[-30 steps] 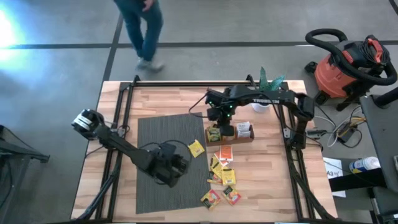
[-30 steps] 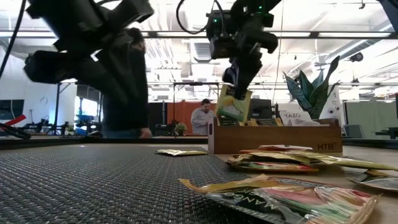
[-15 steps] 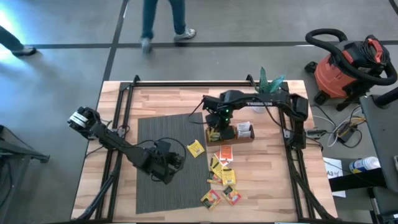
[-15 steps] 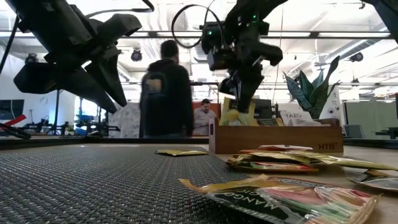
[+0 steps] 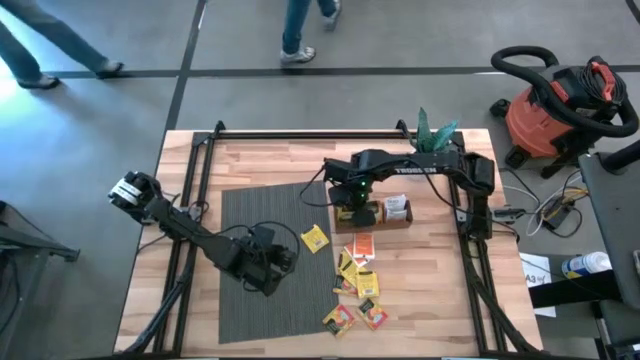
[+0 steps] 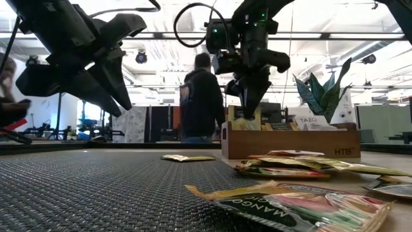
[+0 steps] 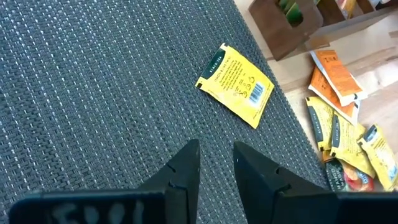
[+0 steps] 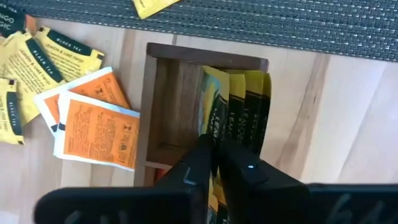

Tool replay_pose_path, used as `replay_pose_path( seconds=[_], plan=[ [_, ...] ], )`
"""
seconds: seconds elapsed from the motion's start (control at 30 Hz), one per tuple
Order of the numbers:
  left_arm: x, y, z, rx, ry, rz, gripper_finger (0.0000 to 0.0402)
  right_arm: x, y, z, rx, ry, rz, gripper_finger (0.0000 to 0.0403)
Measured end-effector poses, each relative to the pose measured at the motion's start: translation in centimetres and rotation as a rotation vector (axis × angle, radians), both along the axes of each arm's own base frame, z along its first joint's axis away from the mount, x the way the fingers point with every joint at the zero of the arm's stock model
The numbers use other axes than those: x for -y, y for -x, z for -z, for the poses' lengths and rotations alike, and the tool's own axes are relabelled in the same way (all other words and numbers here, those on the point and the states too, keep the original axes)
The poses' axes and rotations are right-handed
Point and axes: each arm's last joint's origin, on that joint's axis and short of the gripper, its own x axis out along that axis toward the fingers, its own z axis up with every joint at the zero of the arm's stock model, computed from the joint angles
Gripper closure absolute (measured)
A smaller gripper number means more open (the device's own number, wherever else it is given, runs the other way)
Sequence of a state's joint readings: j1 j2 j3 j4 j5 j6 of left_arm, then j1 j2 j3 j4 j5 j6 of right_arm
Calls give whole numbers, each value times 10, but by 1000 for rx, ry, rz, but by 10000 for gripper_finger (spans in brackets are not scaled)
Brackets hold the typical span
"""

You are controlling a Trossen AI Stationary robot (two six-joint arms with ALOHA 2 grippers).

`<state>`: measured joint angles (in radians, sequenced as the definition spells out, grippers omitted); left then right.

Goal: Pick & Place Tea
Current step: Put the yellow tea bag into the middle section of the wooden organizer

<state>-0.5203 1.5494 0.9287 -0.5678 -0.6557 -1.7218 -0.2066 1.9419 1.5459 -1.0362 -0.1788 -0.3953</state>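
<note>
The right gripper [image 8: 214, 155] stands in the wooden tray [image 8: 163, 93], fingers pinched on a yellow tea sachet [image 8: 211, 102] beside others filed upright there. The left gripper [image 7: 214, 163] hovers over the grey mat [image 7: 93, 93], fingers slightly apart and empty; a lone yellow sachet [image 7: 236, 84] lies ahead of it.

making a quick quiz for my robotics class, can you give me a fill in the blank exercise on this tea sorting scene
1. The right gripper is lowering a yellow sachet into the wooden ____.
2. One yellow sachet lies alone on the dark ____.
3. The left gripper hovers over the mat with ____ between its jaws.
4. Beside the tray lie two white-edged sachets printed ____.

Missing words: tray; mat; nothing; orange
</note>
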Motion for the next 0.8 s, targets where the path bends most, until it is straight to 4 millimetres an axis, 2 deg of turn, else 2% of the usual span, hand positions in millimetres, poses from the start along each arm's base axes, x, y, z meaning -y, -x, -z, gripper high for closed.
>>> replay_pose_path(
  seconds=[0.3, 0.4, 0.6, 0.7, 0.8],
  plan=[
    [-1, 0, 0, 7, -12, -6, 310, -2, 2, -7, 10, 14, 68, 306],
    [-1, 0, 0, 9, -12, -7, 310, -3, 7, -23, 55, 20, 83, 292],
    [-4, -5, -1, 32, -51, 5, 310, -9, 25, -68, 189, 8, 187, 285],
    [-9, -15, 0, 62, -65, 20, 310, -14, 37, -84, 223, -38, 259, 284],
    [-16, -31, 2, 121, -77, 70, 310, -24, 48, -89, 228, -81, 311, 284]
  ],
)
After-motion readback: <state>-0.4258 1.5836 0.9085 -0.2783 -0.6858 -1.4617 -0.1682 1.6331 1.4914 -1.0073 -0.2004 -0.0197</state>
